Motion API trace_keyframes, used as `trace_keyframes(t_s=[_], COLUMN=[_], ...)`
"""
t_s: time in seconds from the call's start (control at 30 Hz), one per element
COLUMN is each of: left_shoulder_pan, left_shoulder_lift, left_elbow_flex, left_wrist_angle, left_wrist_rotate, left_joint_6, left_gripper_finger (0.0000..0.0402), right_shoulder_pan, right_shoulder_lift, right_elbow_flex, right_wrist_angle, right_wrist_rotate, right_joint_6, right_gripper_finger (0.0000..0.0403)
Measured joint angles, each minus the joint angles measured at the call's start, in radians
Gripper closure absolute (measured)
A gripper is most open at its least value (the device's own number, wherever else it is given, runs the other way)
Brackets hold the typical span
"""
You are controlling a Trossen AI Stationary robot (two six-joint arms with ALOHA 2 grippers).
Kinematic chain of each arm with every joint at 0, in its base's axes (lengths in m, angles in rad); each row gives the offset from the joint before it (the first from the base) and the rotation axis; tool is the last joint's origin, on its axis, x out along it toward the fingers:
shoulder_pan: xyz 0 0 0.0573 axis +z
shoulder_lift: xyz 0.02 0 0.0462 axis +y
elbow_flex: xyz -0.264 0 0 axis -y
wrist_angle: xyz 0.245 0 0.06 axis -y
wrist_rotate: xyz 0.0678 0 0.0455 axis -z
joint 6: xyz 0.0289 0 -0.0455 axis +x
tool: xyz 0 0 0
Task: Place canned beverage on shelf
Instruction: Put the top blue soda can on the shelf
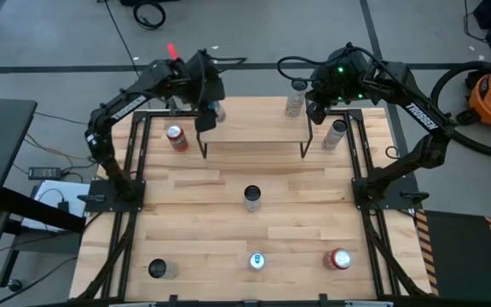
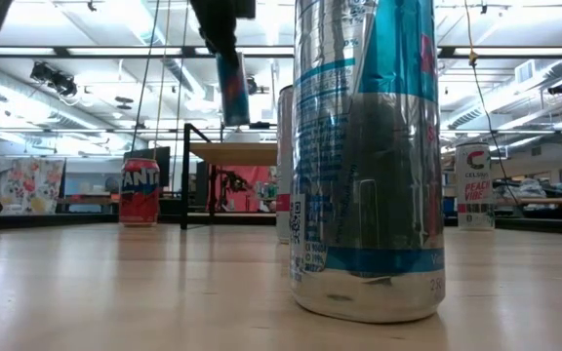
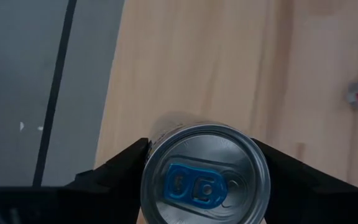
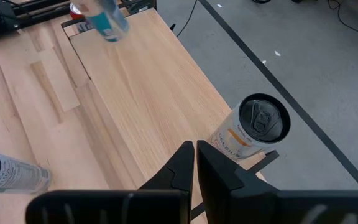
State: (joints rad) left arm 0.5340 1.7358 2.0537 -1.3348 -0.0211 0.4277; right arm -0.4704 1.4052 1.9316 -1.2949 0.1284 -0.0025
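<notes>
The shelf [image 1: 254, 128] is a light-wood board on black legs at the table's far middle; it also shows in the low view [image 2: 247, 153]. My left gripper [image 1: 207, 111] is over the shelf's left end, shut on a silver and blue can [image 2: 232, 88] with a blue tab [image 3: 194, 185]. My right gripper [image 1: 318, 107] is shut and empty above the shelf's right end [image 4: 194, 162]. A white can with an orange band [image 4: 253, 127] stands upright by the shelf's far right corner. My left gripper pinches the can's upper side wall [image 3: 148, 155] between its two fingers, one on each side just below the rim. The fingers come from above, pointing down. The can hangs upright below them, slightly tilted, its bottom [image 2: 234, 119] clear above the shelf board.
A red Fanta can [image 1: 176, 137] stands left of the shelf and a silver can [image 1: 337, 134] right of it. One can [image 1: 252, 198] stands mid-table and three near the front edge [image 1: 162, 269], [image 1: 257, 261], [image 1: 339, 258]. The middle one [image 2: 369, 156] blocks much of the low view.
</notes>
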Motion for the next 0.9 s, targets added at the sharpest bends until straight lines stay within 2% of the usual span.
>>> trace_keyframes(t_s=[0.33,0.47,0.6,0.9], left_shoulder_pan=[0.043,0.043,0.018,-0.082], left_shoulder_lift=[0.080,0.074,0.056,0.047], left_elbow_flex=[0.040,0.041,0.041,0.041], left_wrist_angle=[-0.003,-0.002,-0.001,-0.002], left_wrist_rotate=[0.001,0.060,0.125,0.125], left_joint_6=[0.059,0.050,0.036,0.038], left_gripper_finger=[0.0152,0.0151,0.0151,0.0150], right_shoulder_pan=[0.000,0.000,0.010,0.096], right_shoulder_lift=[0.000,0.000,0.001,-0.002], right_elbow_flex=[-0.024,-0.087,-0.129,-0.130], right_wrist_angle=[0.001,0.017,0.049,0.073], right_wrist_rotate=[0.000,0.000,-0.003,-0.100], right_joint_6=[0.000,0.000,-0.022,-0.071], right_gripper_finger=[0.0373,0.0373,0.0373,0.0373])
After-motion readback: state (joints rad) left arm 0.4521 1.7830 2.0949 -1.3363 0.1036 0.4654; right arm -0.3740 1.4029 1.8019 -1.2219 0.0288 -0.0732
